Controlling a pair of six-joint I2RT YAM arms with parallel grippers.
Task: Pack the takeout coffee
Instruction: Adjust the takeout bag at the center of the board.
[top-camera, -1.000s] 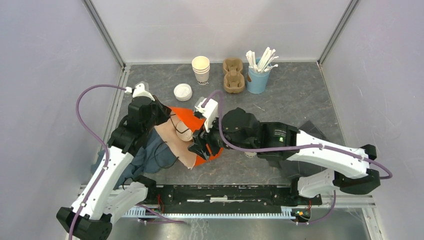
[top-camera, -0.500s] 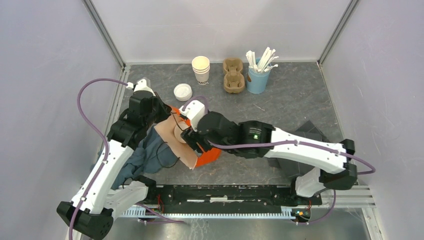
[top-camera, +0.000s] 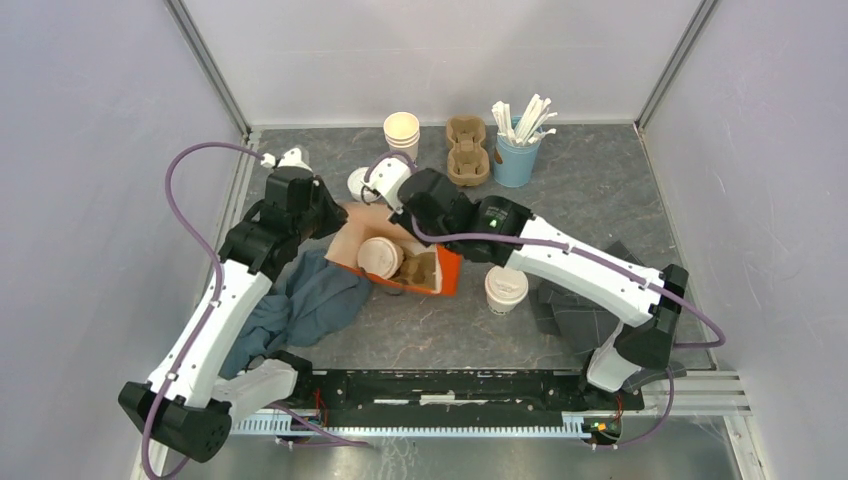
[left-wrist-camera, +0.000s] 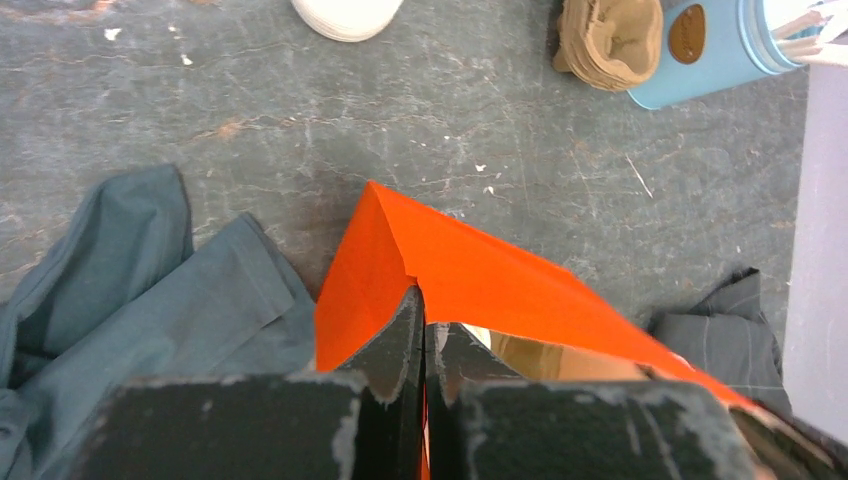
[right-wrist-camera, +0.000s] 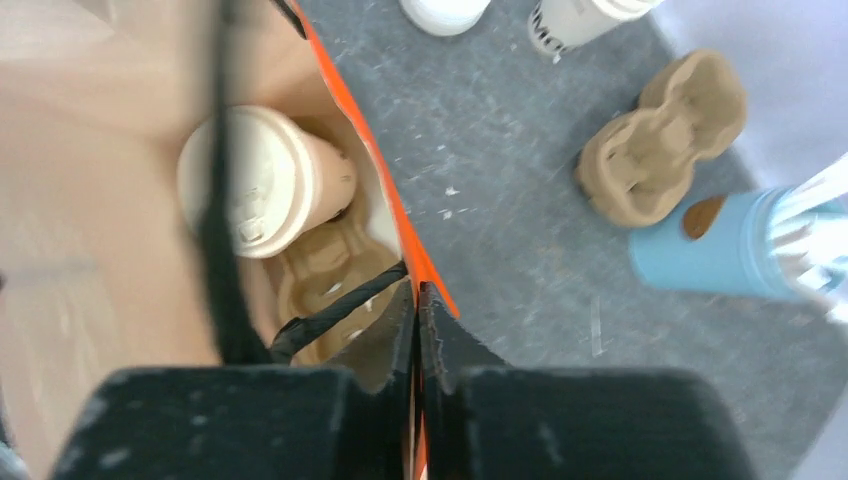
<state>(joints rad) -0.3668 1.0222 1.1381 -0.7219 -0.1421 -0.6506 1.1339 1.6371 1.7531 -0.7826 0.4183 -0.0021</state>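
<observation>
Being pinched at its rim by the left gripper (left-wrist-camera: 421, 330) and the right gripper (right-wrist-camera: 415, 310), both closed on it, the orange bag (top-camera: 447, 270) is being held open mid-worktop (top-camera: 600, 200). One lidded cup (top-camera: 380, 257) is sitting in a tray (top-camera: 420, 270) inside the bag. The second lidded cup (top-camera: 505, 288) is standing just right of the bag. Print on the cup stack (top-camera: 402, 135) is unreadable.

Both arms wore white shells on the long links and black housings at the joints. The left arm (top-camera: 215, 320) and the right arm (top-camera: 585, 272) each carried a purple cable (top-camera: 169, 190). A small green light (top-camera: 492, 213) showed on the right arm's black forearm. The left gripper (left-wrist-camera: 421, 300) and the right gripper (right-wrist-camera: 415, 290) had black fingers (left-wrist-camera: 385, 360), scuffed pale along the edges.
</observation>
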